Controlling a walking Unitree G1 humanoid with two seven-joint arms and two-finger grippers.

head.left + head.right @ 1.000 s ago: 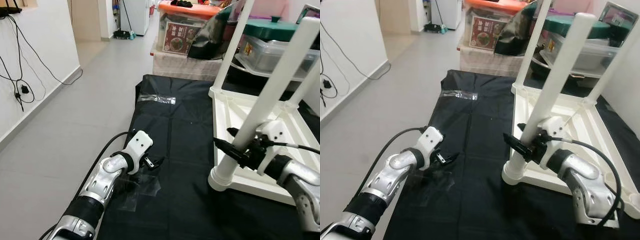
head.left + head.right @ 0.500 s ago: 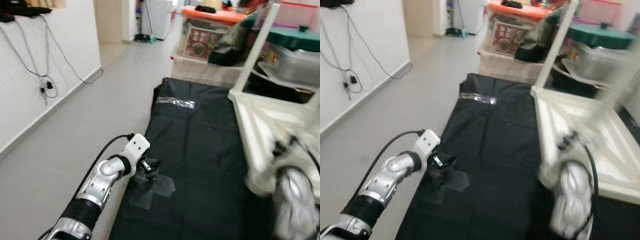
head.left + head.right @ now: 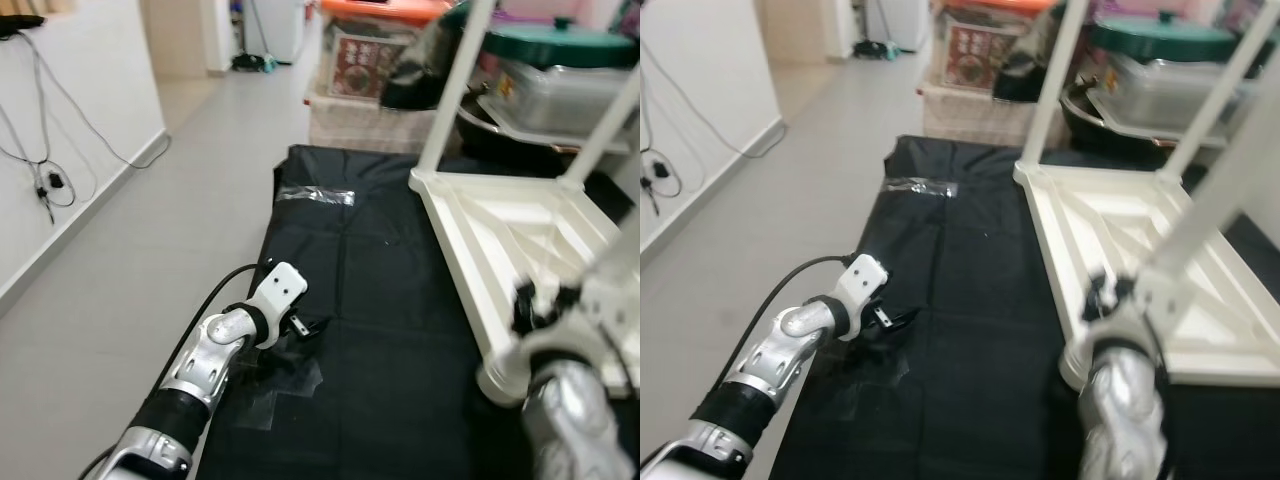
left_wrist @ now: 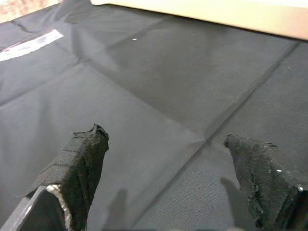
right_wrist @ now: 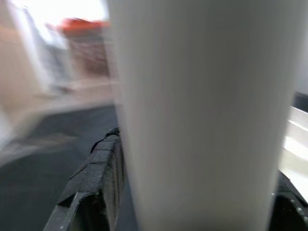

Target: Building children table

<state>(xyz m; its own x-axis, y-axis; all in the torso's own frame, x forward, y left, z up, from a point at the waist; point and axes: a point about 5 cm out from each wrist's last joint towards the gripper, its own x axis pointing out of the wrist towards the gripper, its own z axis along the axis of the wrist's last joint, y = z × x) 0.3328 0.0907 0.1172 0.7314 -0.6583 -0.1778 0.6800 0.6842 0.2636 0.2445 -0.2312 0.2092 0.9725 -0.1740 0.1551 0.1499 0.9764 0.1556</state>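
Note:
A white children's table [image 3: 520, 215] lies upside down on a black sheet [image 3: 380, 270], its legs pointing up. My right gripper [image 3: 1105, 300], blurred, is at the base of the near leg [image 3: 1200, 210]. In the right wrist view that white leg [image 5: 202, 120] sits between the two black fingers [image 5: 96, 183], which press on it. My left gripper [image 3: 308, 328] hovers low over the sheet to the left of the table. It is open, and its fingertips [image 4: 86, 159] are wide apart with only cloth between them.
A clear plastic packet [image 3: 313, 196] lies at the sheet's far end, and a clear film patch [image 3: 290, 385] lies under my left wrist. Storage boxes [image 3: 365, 65] stand behind. Grey floor [image 3: 130, 260] runs along the left, up to a wall with hanging cables [image 3: 45, 150].
The head view has swung sideways and back, with blur on the right arm. My right gripper has shifted and turned, still at the near leg's base. The left gripper holds its place over the sheet.

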